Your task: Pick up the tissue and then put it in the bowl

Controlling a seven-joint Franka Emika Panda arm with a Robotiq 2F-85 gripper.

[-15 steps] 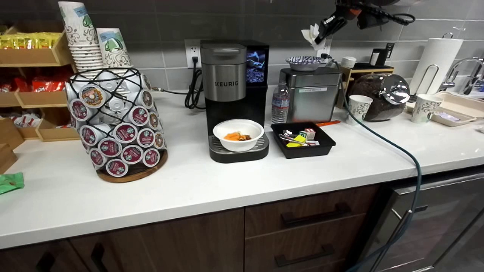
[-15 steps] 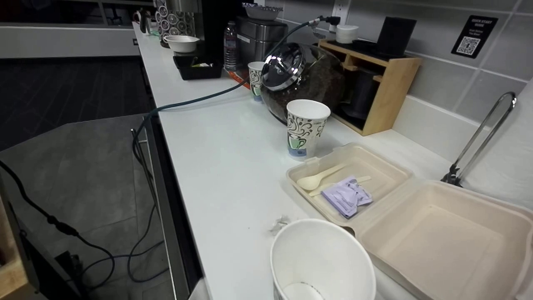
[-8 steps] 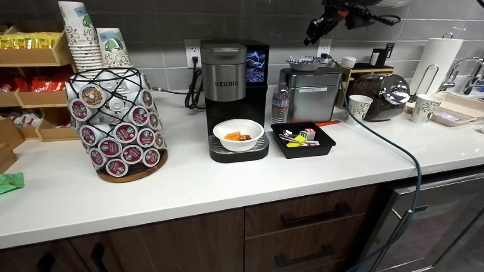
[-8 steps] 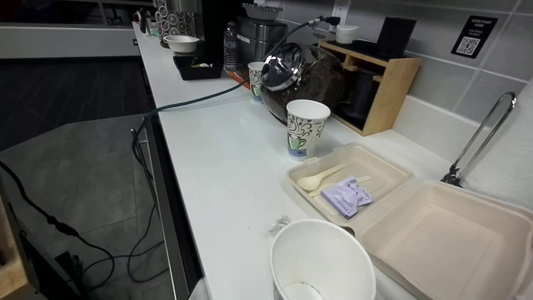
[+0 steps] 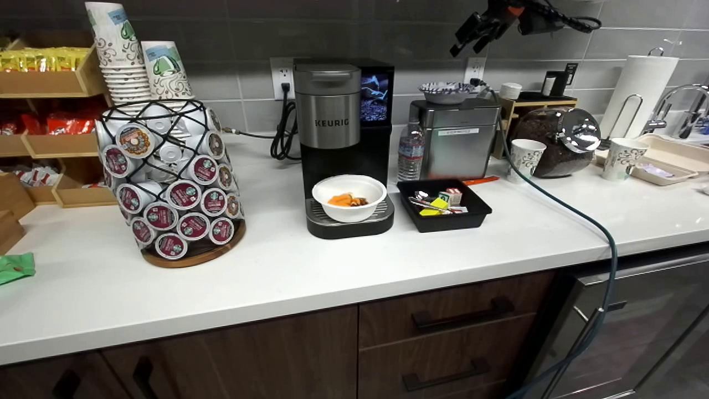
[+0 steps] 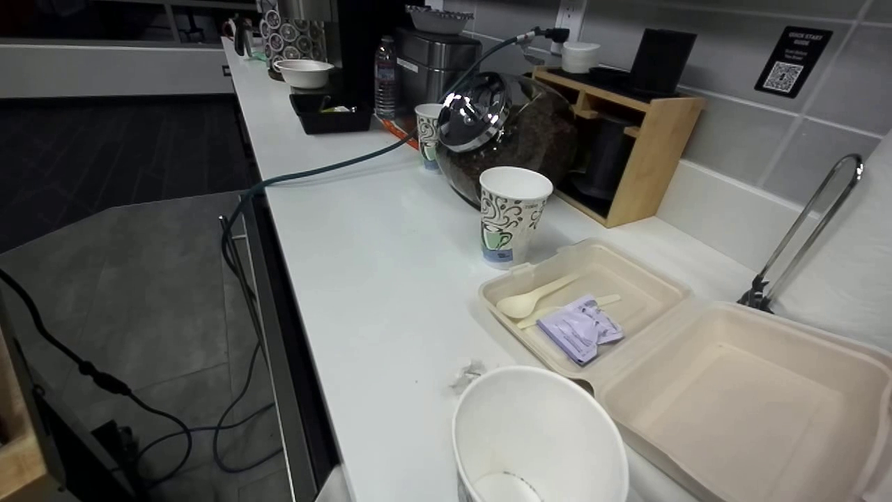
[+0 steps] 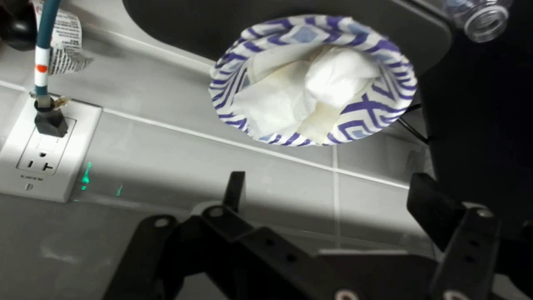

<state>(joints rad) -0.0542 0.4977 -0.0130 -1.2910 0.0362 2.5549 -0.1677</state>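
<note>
The tissue (image 7: 339, 75), white and crumpled, lies inside the paper bowl (image 7: 368, 108) with the purple-and-white pattern in the wrist view. Yellowish patches show among its folds. That bowl (image 5: 445, 97) rests on top of a steel-fronted box in an exterior view, and the tissue is not visible there. Above the bowl hangs my gripper (image 5: 468, 49), apart from it. Its fingers stand wide apart in the wrist view, with only wall tiles behind the gap of the gripper (image 7: 329, 177). The gripper is out of view in the exterior view that shows the bowl (image 6: 440, 22) far off.
A black coffee machine (image 5: 327, 122) with a white food bowl (image 5: 368, 191) stands beside the steel box (image 5: 457, 144). A water bottle (image 5: 411, 149) and a black tray (image 5: 448, 223) are close by. A plugged-in cable (image 5: 576, 210) crosses the counter near the box.
One second ago my gripper held the tissue above the patterned bowl. The jaws have opened and the tissue is now in the bowl. The gripper moved left, then rose a little.
</note>
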